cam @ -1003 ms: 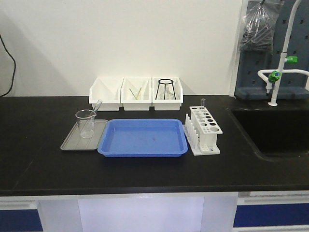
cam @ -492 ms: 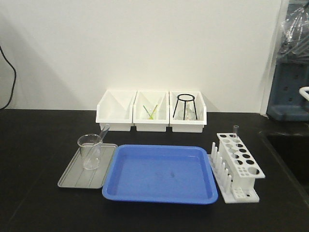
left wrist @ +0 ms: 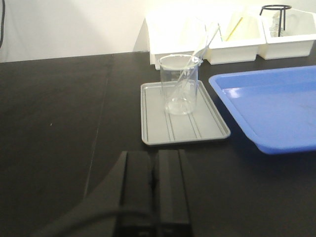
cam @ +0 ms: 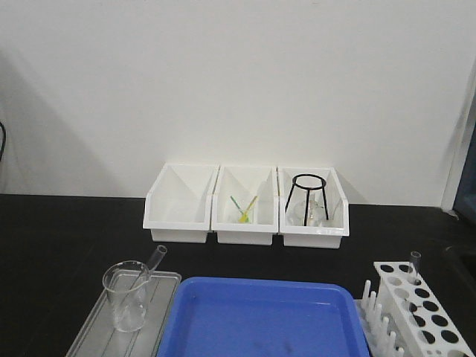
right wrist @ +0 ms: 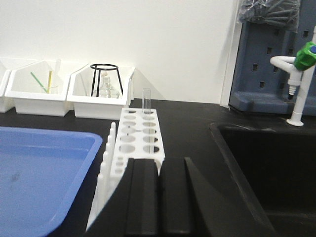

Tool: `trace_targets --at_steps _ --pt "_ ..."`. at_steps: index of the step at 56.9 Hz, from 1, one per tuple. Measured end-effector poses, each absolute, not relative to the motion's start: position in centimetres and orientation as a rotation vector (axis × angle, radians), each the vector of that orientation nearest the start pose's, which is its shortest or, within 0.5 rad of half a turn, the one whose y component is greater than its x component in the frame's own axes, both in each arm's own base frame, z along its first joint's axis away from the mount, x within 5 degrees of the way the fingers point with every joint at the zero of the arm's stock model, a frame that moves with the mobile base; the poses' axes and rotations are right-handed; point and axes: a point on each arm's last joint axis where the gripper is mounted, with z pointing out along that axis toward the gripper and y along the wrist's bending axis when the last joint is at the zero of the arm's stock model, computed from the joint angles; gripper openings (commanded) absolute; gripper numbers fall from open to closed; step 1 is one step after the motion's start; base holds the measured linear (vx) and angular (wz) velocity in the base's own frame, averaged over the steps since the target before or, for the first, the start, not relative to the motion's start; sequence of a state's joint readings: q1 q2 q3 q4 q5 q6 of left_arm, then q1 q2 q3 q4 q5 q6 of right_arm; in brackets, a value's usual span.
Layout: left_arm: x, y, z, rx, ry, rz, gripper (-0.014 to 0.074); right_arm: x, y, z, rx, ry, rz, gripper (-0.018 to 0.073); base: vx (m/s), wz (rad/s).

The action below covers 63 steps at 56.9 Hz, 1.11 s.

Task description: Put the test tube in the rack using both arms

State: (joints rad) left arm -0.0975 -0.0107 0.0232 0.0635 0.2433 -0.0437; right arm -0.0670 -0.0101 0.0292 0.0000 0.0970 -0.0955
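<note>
The test tube (left wrist: pixel 195 53) leans in the beaker (left wrist: pixel 179 85), rim tilted up and rightward, ahead of the nearer left gripper (left wrist: pixel 154 159), jaws pressed together like the right gripper's (right wrist: pixel 159 167) just behind the rack (right wrist: pixel 137 126).

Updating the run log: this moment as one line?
stage: not started | test tube: leaning in beaker | rack: one other tube in back corner hole | left gripper: shut, empty | right gripper: shut, empty
</note>
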Motion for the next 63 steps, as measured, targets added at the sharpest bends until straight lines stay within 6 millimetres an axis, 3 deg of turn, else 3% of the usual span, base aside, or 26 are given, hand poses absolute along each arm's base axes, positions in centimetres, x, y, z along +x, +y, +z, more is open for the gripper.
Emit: trace_targets --at_steps 63 --pt "5.55 -0.42 18.62 0.089 1.711 -0.047 -0.0007 5.67 -0.38 19.51 -0.023 1.601 -0.126 -0.0008 0.07 -0.04"
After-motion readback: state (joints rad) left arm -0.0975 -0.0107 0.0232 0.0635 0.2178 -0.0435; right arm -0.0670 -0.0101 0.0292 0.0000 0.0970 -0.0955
